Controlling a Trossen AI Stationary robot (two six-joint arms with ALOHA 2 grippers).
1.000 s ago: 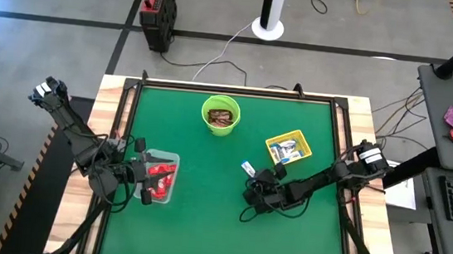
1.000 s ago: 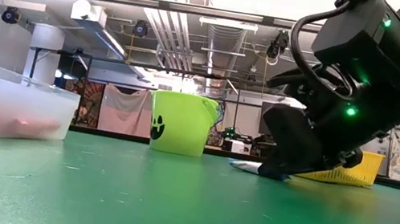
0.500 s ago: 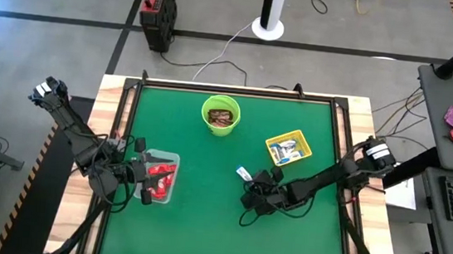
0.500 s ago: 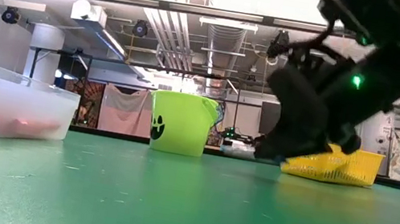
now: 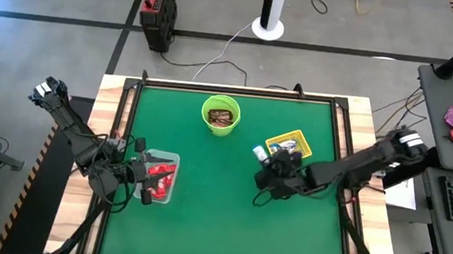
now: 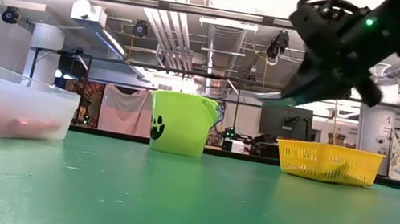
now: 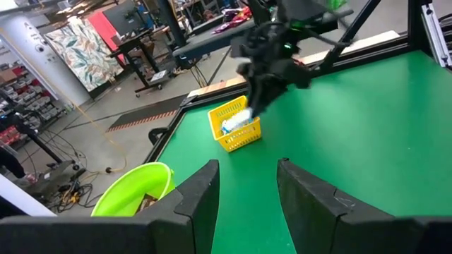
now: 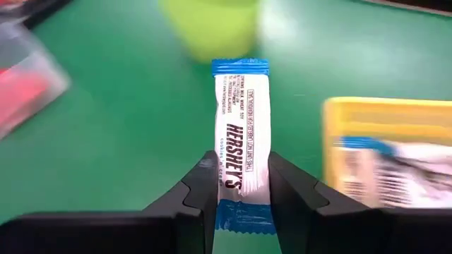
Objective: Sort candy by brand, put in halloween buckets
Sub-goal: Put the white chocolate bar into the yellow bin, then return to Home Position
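Green felt covers the table (image 5: pixel 200 225), with a workshop of benches and cables behind it. On it stand a lime bucket (image 5: pixel 220 114) holding brown bars, a yellow tray (image 5: pixel 290 138) with blue-and-white bars, and a clear tub (image 5: pixel 173 176) with red ones.

Lifted off the felt, the right gripper (image 5: pixel 262 155) pinches a blue-and-white bar (image 8: pixel 241 134) between its fingers (image 8: pixel 198 190). It hangs just beside the tray, on the side toward the table's middle, not yet over it. At the tub, the left gripper (image 5: pixel 147 188) waits with its fingers spread and nothing between them.

The grip looks like the weak point. The fingers clamp only the bar's lower part, and most of its length sticks out past them. A quick swing could make the slick wrapper slide or pivot, and the bar would fall short of the tray. A release before the gripper is above the tray would drop the bar on the rim or the felt. The tray is shallow, so a drop from high up may let the bar bounce out.

The bar is a white wrapper with blue crimped ends and "HERSHEY'S" printed along it. It looks flat and uncrushed. It matches the bars (image 8: pixel 395 169) already in the tray.
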